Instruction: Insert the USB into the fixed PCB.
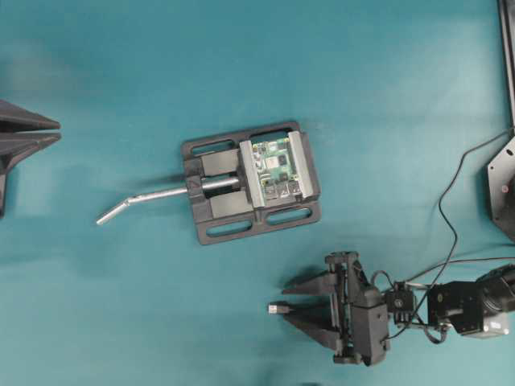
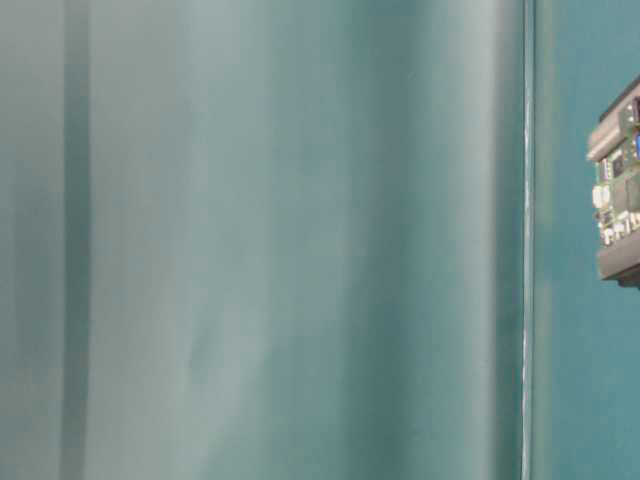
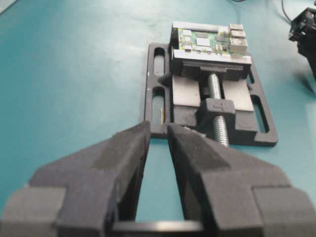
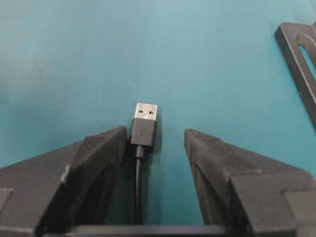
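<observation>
Low in the overhead view, the right gripper point(image 1: 284, 308) has its black fingers spread around the small silver-tipped USB plug with its short black body point(image 4: 143, 127), which lies on the teal table nearer the left finger, so closing could twist it. Further up, mid-frame, the green square PCB point(image 1: 276, 167) sits clamped in the black vise point(image 1: 216, 219); a skewed plug would miss its silver ports. At far left, the left gripper point(image 1: 58, 130) waits nearly closed and empty.

A plain teal table point(image 1: 121, 96) fills the scene. At its centre sits a black vise point(image 1: 229, 229) with pale grey jaw plates and a shiny silver handle point(image 1: 141, 201). Between the plates is the green fixed PCB point(image 1: 276, 165), dotted with silver ports and dark chips. Near right, the USB point(image 4: 144, 123) has a silver plug, black body and black cable. Both grippers, left gripper point(image 3: 158, 143) and right gripper point(image 4: 155, 143), are matte black.
</observation>
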`<state>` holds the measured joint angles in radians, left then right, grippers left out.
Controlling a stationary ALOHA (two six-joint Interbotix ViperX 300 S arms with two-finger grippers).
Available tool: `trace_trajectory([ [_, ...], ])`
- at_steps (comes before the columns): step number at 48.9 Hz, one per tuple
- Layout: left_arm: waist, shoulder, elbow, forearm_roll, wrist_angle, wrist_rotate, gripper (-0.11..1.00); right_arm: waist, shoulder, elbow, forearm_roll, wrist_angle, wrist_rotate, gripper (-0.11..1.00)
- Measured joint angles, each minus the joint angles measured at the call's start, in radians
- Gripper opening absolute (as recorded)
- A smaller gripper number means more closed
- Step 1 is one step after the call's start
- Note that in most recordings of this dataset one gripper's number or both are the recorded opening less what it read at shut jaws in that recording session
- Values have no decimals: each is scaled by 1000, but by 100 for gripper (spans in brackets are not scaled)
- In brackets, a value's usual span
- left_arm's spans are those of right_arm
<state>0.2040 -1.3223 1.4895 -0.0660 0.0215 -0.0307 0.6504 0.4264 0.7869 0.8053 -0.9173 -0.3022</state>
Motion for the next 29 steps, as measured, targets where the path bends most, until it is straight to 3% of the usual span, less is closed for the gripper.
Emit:
trace_trajectory([
  [5,2,0,2,-2,2,0,28,0,0,0,0,2,0,56],
  [19,0,-2,3,0,0,0,28,6,2,-2,-2,15,0,25],
  [29,0,-2,5,-2,0,0,28,6,2,-2,-2,26,0,22],
])
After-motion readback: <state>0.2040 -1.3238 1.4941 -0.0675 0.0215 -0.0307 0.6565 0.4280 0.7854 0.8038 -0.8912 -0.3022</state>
